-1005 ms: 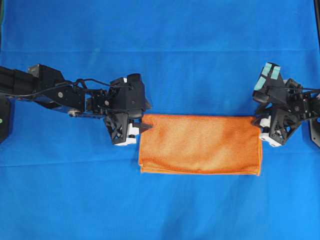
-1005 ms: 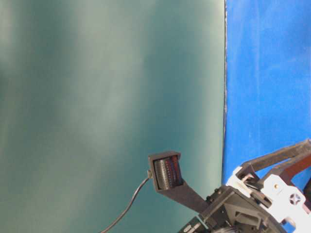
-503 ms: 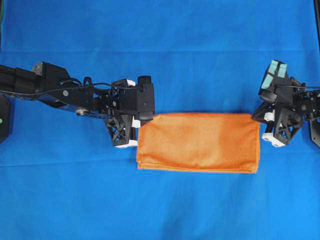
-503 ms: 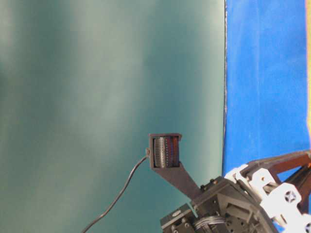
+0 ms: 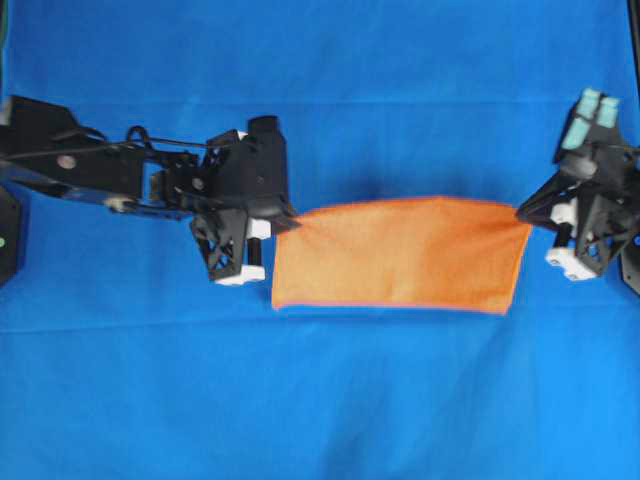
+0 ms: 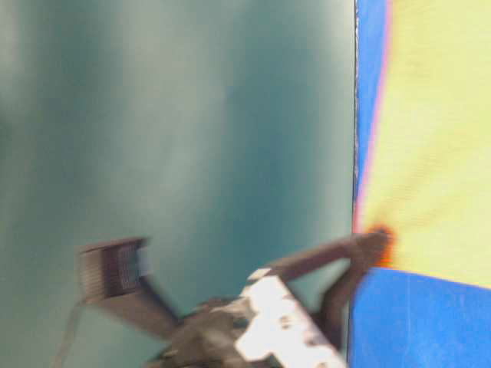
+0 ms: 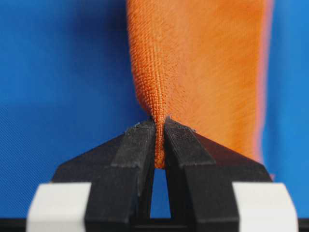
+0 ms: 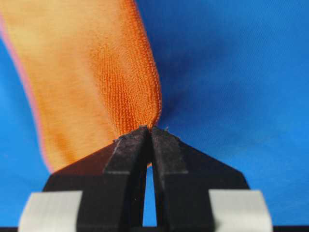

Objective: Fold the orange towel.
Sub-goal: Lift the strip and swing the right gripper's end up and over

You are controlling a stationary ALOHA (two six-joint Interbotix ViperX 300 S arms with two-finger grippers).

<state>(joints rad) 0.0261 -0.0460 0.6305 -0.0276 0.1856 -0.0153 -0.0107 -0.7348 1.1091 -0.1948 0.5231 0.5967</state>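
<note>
The orange towel (image 5: 400,255), folded into a long band, hangs stretched between both grippers above the blue table covering, its far edge raised. My left gripper (image 5: 290,222) is shut on the towel's far left corner; the left wrist view shows the orange towel (image 7: 193,72) pinched between the left gripper (image 7: 160,128) tips. My right gripper (image 5: 528,220) is shut on the far right corner; in the right wrist view the orange towel (image 8: 96,82) runs away from the right gripper (image 8: 148,131). The table-level view shows the orange towel (image 6: 437,138) as a pale blurred sheet, lifted.
The blue table covering (image 5: 320,400) spreads on every side of the towel. Black arm bases stand at the left edge (image 5: 8,235) and right edge (image 5: 632,270). A teal wall (image 6: 176,123) fills the left of the table-level view.
Both grippers have shut on the towel's far corners and lifted them. The towel has risen off the covering and drawn taut between the arms.
</note>
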